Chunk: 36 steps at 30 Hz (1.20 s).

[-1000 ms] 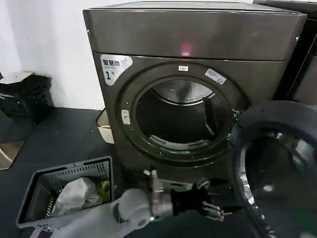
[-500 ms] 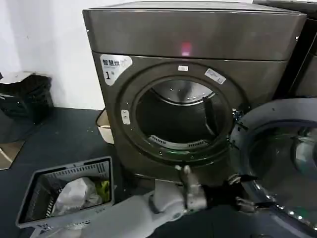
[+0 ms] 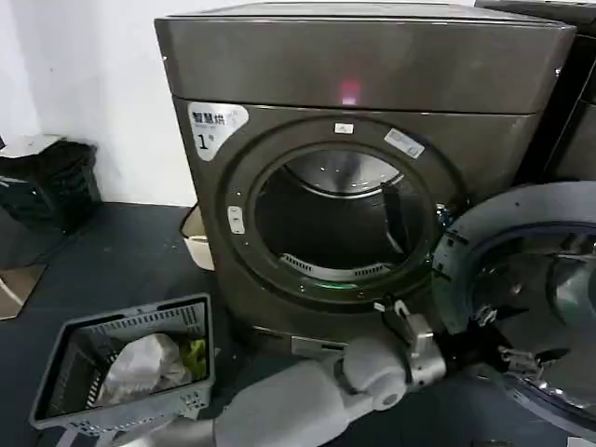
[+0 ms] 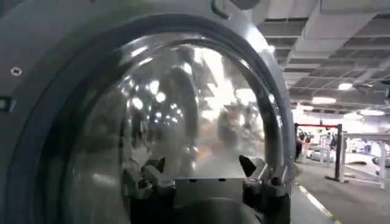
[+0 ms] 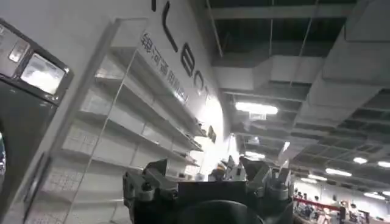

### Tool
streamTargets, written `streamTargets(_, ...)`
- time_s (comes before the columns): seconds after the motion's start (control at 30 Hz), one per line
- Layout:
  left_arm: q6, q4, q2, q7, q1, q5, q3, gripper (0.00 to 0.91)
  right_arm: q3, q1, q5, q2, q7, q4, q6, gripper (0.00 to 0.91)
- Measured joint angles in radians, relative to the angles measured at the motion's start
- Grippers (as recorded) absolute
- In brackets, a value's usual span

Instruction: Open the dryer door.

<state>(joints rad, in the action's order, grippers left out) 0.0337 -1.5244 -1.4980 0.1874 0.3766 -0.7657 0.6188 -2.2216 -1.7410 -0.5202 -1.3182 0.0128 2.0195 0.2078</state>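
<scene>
Here, your left pincer (image 3: pixel 507 349) reaches across to the dryer door (image 3: pixel 535 289), swung wide to the right of the drum opening (image 3: pixel 340 219); its fingers (image 4: pixel 253 165) are spread, gripping nothing, the door's inner glass directly ahead of them.

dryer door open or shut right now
Open. The dryer door is swung out to the machine's right, leaving the drum opening uncovered. The left gripper is at the door's inner face.
</scene>
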Motion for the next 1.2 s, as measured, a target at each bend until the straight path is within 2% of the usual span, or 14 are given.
streamTargets(0.3,-0.017,0.041,-0.021,-0.062,-0.008,0.02,-0.002,0.907,0.002,-0.001,-0.006,-0.004,-0.003,0.011,-0.004,0.907)
streamTargets(0.5,-0.04,0.031,-0.006,-0.067,-0.005,0.02,-0.015,0.907,0.004,-0.001,-0.008,-0.001,-0.005,0.012,-0.006,0.907)
streamTargets(0.77,-0.188,-0.037,0.065,-0.037,0.012,-0.039,-0.031,0.907,0.005,0.002,-0.009,0.007,-0.003,0.005,-0.022,0.907)
streamTargets(1.0,-0.33,-0.12,0.178,-0.062,0.035,0.023,-0.055,0.907,-0.001,0.004,-0.013,0.022,-0.001,-0.013,-0.033,0.907)
streamTargets(1.2,-0.366,-0.183,0.311,-0.06,0.047,-0.013,-0.089,0.907,-0.031,0.003,-0.046,0.046,0.012,-0.016,-0.017,0.907)
